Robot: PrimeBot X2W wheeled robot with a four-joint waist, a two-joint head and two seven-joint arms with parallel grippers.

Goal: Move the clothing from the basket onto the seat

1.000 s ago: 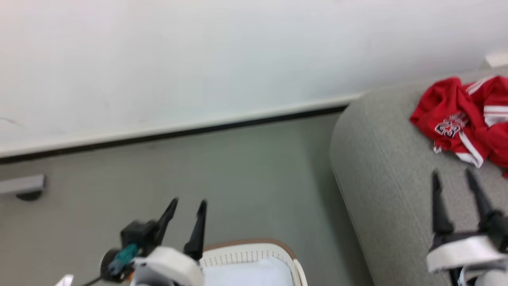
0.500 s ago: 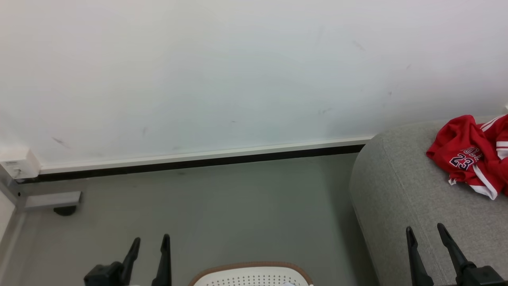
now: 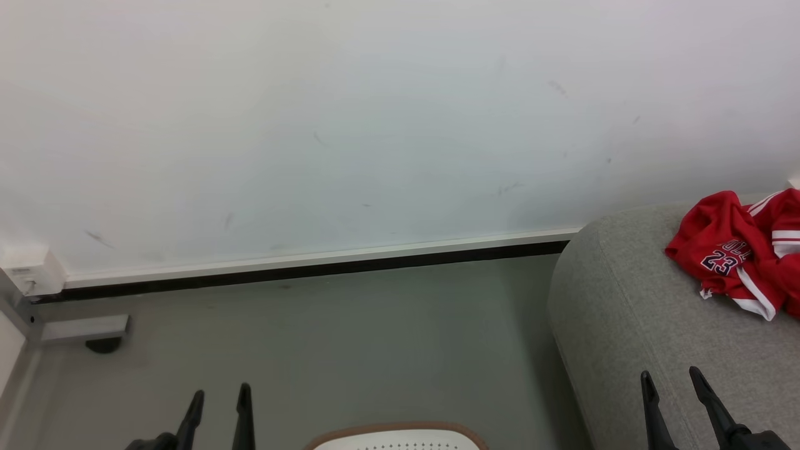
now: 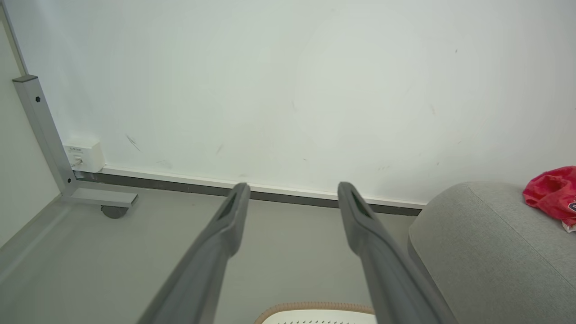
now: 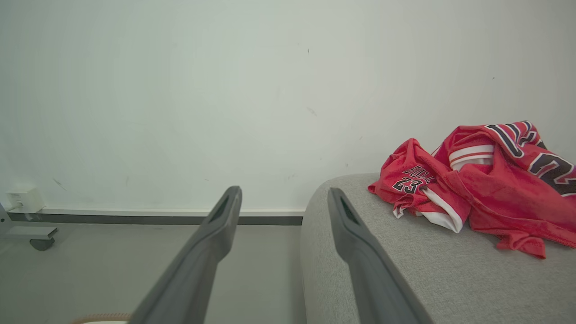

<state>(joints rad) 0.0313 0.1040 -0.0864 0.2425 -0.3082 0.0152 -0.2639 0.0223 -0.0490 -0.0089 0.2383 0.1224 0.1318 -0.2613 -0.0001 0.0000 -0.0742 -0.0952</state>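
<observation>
**Head view:** One heap of red clothing (image 3: 744,256) lies on the single grey seat (image 3: 625,337) at the right, near the wall (image 3: 375,125). A "23" print on it reads clearly. One basket (image 3: 400,430) shows only its brown rim and a white strip with holes at the bottom edge. It stands on the floor (image 3: 375,337), well apart from the clothing. The left gripper (image 3: 221,392) and the right gripper (image 3: 669,374) each show two dark fingers, apart.

**Left wrist view:** The two fingers stand apart above the basket rim. At the left, one white box (image 4: 83,155) carries a label too small to read.

**Right wrist view:** The two fingers stand apart at the seat's end. The heap looks like two garments. One bears a small "23" under partly folded lettering, and the other bears larger black numerals cut off by the edge.
</observation>
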